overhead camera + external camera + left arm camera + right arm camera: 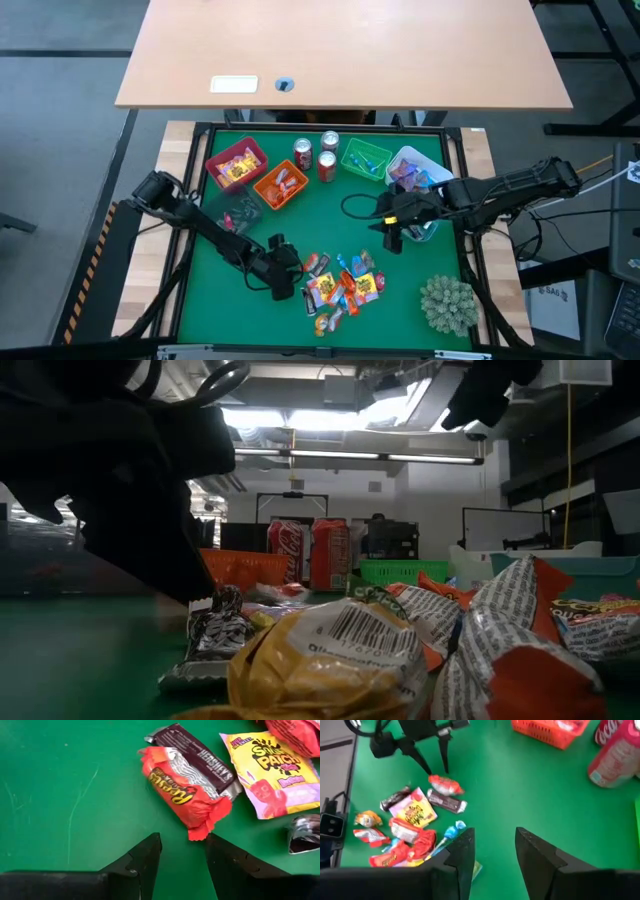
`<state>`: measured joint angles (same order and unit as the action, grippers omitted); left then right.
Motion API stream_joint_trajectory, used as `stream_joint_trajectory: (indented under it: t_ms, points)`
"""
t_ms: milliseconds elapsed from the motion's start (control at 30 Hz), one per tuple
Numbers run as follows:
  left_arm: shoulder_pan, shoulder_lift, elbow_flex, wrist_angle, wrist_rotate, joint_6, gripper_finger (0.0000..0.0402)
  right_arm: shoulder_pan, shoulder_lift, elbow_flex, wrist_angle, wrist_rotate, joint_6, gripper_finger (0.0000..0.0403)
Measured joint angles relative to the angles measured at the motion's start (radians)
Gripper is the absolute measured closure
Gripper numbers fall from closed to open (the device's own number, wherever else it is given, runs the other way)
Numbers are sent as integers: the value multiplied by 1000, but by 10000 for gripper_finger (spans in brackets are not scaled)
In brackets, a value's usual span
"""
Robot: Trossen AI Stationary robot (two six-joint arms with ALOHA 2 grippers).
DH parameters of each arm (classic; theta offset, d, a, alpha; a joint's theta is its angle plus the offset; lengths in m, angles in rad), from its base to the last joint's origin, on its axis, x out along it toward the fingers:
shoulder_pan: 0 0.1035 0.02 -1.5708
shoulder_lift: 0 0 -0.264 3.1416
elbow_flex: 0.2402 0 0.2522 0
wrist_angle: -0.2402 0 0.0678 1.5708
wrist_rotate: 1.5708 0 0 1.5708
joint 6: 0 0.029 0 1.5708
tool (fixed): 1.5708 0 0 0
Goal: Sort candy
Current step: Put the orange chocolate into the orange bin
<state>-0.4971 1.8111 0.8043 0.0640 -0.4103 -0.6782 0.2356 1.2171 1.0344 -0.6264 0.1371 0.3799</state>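
On the green mat [220, 300], one candy pile [342, 288] lay behind four baskets [280, 185] and three soda cans [303, 153], left gripper [182, 851] jaws apart before an orange peanut-butter cup [181, 791], right gripper [492, 845] jaws apart, empty.

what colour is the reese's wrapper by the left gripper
Orange, with yellow lettering; the Reese's wrapper shows best in the left wrist view.

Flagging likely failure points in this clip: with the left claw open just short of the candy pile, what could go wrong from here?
1. The left claw stands open at the orange peanut-butter cup, which lies partly over a dark chocolate bar; closing may catch both or push them away.
2. The yellow sour-candy packet lies close beside them and may get dragged along.
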Motion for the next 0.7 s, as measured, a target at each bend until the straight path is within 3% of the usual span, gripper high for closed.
stream_joint_trajectory:
  t_ms: [233,700]
  points:
    - [4,2,0,22,3,0,283,0,0,0,29,0,-21,265]
    - [33,4,-1,97,0,-1,286,0,0,0,33,0,-22,265]
